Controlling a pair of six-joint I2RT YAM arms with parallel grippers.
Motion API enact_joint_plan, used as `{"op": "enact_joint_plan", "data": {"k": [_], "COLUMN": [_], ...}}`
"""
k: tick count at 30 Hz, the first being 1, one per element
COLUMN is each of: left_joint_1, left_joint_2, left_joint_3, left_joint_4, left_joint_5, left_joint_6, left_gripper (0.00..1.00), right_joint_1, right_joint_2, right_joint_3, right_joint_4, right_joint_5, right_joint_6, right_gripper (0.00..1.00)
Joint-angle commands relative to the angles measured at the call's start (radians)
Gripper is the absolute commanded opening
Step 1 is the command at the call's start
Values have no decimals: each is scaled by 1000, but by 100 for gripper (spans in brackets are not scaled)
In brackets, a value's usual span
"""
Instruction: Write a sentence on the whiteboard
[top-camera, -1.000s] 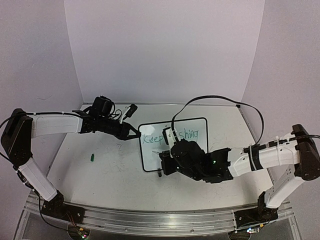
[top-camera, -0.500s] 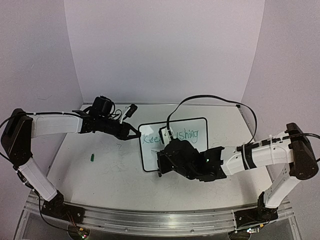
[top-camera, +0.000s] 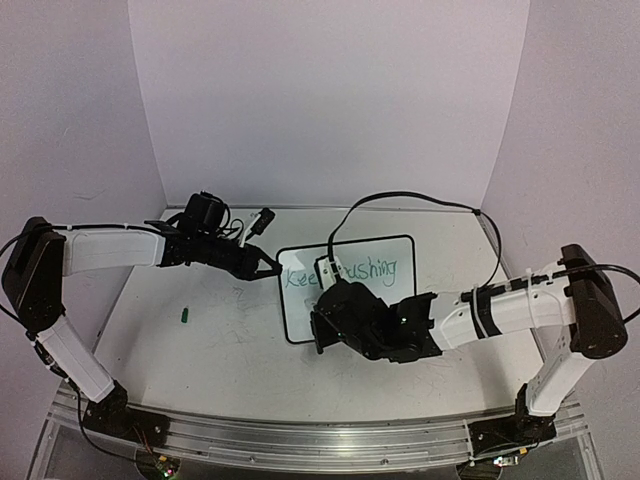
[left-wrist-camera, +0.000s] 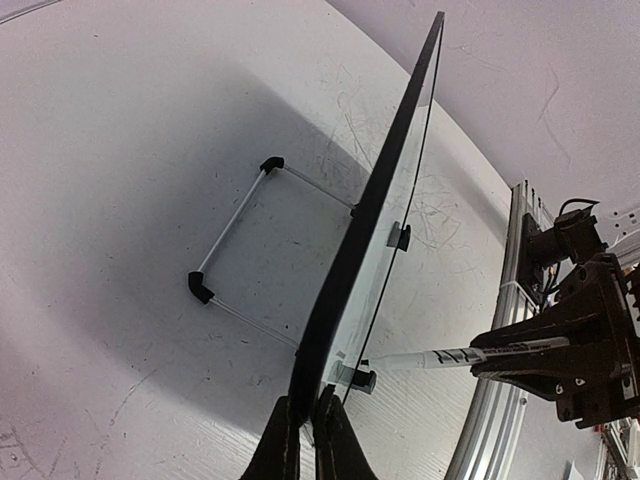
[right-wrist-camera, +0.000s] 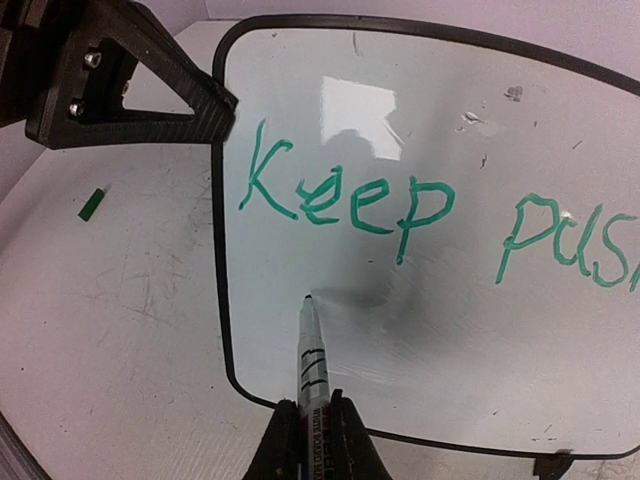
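Your small rectangular white whiteboard with the thin black rim stands in the middle of the white counter, between your two arms. It leans back on a thin wire stand with black feet. Your black left hand is pinched tight on the left edge of the whiteboard, and in the left wrist view its two fingers press on the rim from both sides. Your black right hand is low in front of the whiteboard, near its bottom left corner. It is closed on a thin white marker with black print, and the marker sticks out from between the fingers toward the board. The dark tip of the marker is at the face of the board, just under the word "Keep". You cannot tell from these views if the tip really touches. The green handwritten sentence runs in one line across the top half of the board. From above it reads "Keep pushing", with the end of "Keep" hidden by your right arm. Below that line the board is white. A small green piece lies on the counter, well to the left of the board. The counter has faint grey scribbles on it.
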Motion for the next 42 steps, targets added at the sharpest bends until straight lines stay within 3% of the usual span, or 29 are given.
{"op": "enact_joint_plan", "data": {"k": [1,42], "left_joint_1": [3,1], "left_joint_2": [-32,-31], "left_joint_3": [38,38], "left_joint_4": [-14,-14], "left_joint_5": [-63,-62], "left_joint_6": [15,13], "left_gripper": [0,0], "right_joint_1": [3,3], "right_joint_2": [20,94], "right_joint_3": [52,42], "right_joint_4": [-18,-142], "right_joint_5": [42,-70], "right_joint_6": [14,86], "right_gripper": [0,0]}}
